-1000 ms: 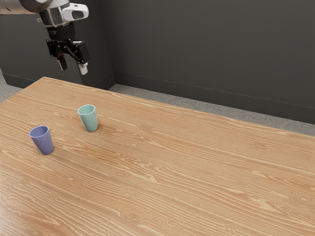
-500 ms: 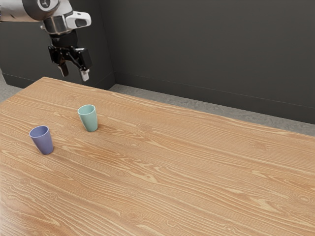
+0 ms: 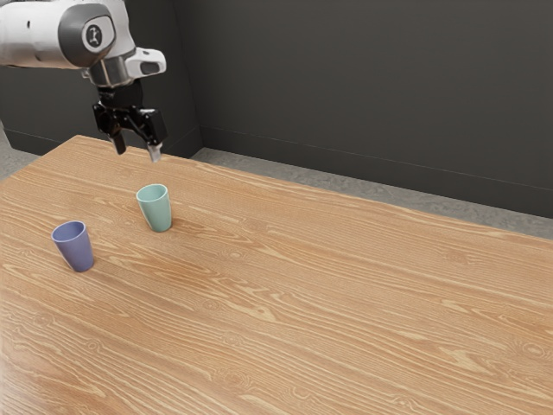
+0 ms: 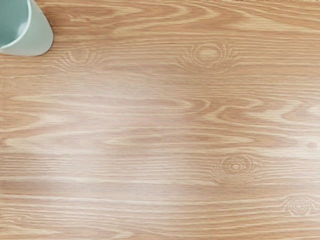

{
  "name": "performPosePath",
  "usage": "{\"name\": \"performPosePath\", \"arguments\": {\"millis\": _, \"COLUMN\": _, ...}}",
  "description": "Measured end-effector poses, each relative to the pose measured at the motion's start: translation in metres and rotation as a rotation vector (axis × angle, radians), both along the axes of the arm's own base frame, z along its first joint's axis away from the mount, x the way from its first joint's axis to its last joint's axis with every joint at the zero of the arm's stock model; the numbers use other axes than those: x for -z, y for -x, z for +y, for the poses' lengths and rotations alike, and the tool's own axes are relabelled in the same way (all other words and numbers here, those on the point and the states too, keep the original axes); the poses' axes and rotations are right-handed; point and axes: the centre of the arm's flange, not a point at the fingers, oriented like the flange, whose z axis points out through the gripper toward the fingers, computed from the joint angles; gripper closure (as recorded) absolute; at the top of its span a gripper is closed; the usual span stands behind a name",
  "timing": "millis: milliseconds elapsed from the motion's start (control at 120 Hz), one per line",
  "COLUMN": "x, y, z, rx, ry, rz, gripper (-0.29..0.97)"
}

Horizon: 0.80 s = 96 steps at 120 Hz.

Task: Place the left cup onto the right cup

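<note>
Purple cup (image 3: pixel 73 245) stands upright on the wooden table (image 3: pixel 328 285), mouth up, toward the exterior view's left and on the near side of the two cups. Just to the exterior view's right of it, and a little farther back, the teal cup (image 3: pixel 155 207) also stands upright with its mouth up. The two are near each other but apart, with bare wood between them. The gripper (image 3: pixel 136 152) hangs in the air over the far left part of the table, beyond the teal cup and clearly above it, touching neither cup nor the tabletop. Its black fingers point down and are spread wide, with only air between them. The white arm (image 3: pixel 60 35) carrying it comes in from the exterior view's upper left. In the wrist view, part of the teal cup (image 4: pixel 22 30) sits off to one side of the hand, its pale wall and rim showing against the grain of the table (image 4: pixel 175 140) directly under the hand. Behind the table runs a dark wall (image 3: pixel 363 78), with a strip of grey floor (image 3: pixel 389 190) at its foot.
</note>
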Motion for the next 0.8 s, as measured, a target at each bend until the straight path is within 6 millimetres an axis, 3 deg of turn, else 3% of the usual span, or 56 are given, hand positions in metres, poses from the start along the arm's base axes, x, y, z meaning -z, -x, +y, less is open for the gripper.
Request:
{"name": "performPosePath", "arguments": {"millis": 517, "x": 0.05, "y": -0.009, "z": 0.053, "rx": -0.085, "ry": -0.008, "rz": 0.023, "gripper": 0.02}}
{"name": "performPosePath", "arguments": {"millis": 800, "x": 0.078, "y": -0.021, "z": 0.057, "rx": -0.088, "ry": -0.014, "rz": 0.035, "gripper": 0.02}}
